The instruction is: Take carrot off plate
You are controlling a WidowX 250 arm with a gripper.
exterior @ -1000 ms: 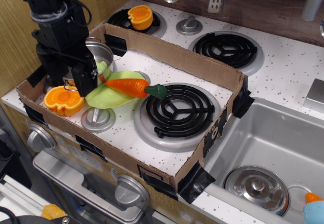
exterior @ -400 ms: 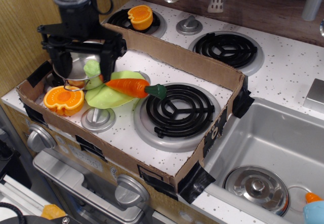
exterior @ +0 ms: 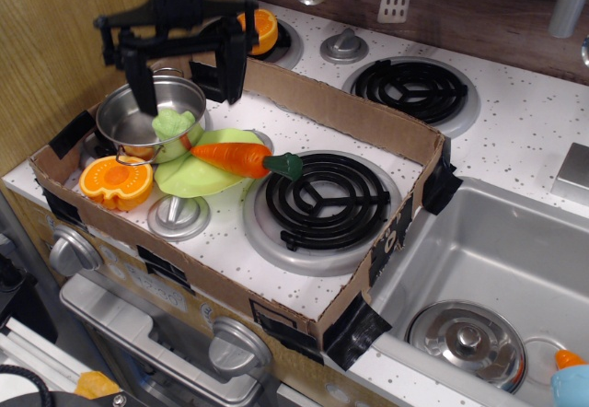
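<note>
Orange half (exterior: 116,181) sits at the far left inside the box (exterior: 368,131), tight against its left wall. Pot (exterior: 152,117) is just behind it, in the back-left corner, with a green piece (exterior: 172,127) at its rim. Pincer (exterior: 189,66) hangs above the pot, fingers (exterior: 144,80) spread wide, holding nothing, clear of everything below. Plate (exterior: 198,175) lies beside the pot, left edge touching the orange half. Carrot (exterior: 244,159) rests across the plate's right rim, tip on the plate, green stem end sticking out over the burner (exterior: 322,200). Right of the carrot the burner and the speckled tabletop (exterior: 304,283) inside the box are open up to the right wall. Box walls are low; front wall is close to the plate, back wall further off. Second orange half (exterior: 259,28) sits on the rear burner outside the box. Sink (exterior: 497,269) is far right, well apart.

Against the earlier frames: pincer has lifted and shifted right and back, off the plate's left edge. Carrot, plate, pot unchanged.
</note>
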